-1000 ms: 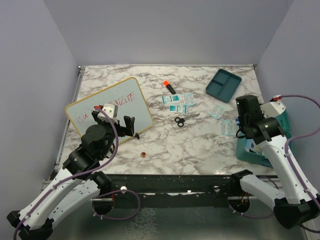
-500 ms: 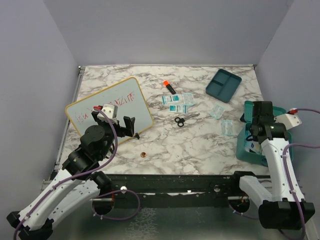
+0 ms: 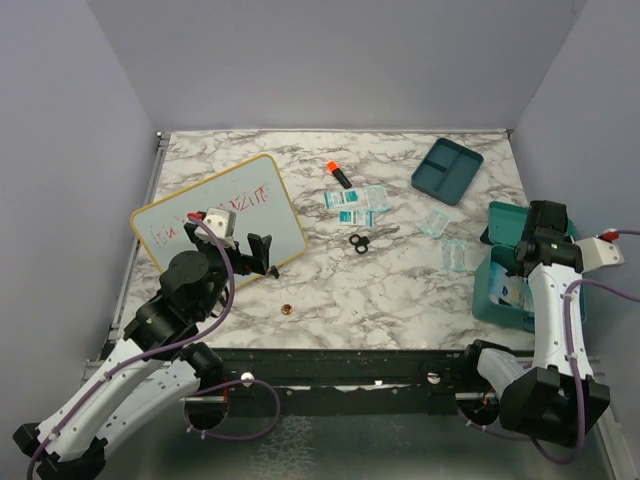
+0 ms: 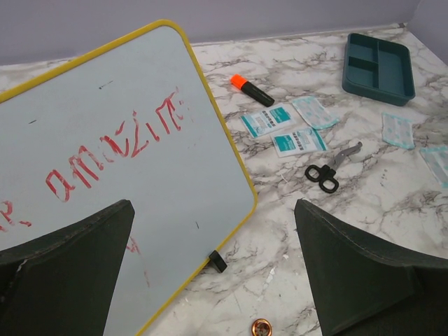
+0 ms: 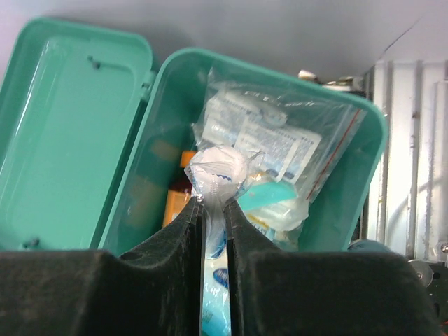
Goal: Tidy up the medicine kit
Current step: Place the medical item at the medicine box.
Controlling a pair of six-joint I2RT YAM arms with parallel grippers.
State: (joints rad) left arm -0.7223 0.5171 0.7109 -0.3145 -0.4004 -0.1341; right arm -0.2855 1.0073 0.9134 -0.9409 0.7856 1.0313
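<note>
Two grippers, two states: your right gripper is clamped on a clear crinkled plastic packet directly above the open teal hard-plastic medicine case, at the 4 o'clock edge of the marble-pattern surface. Bagged supplies crowd its interior. Your left gripper, jaws apart, hovers at 9 o'clock over the yellow-framed whiteboard, well apart.
</note>
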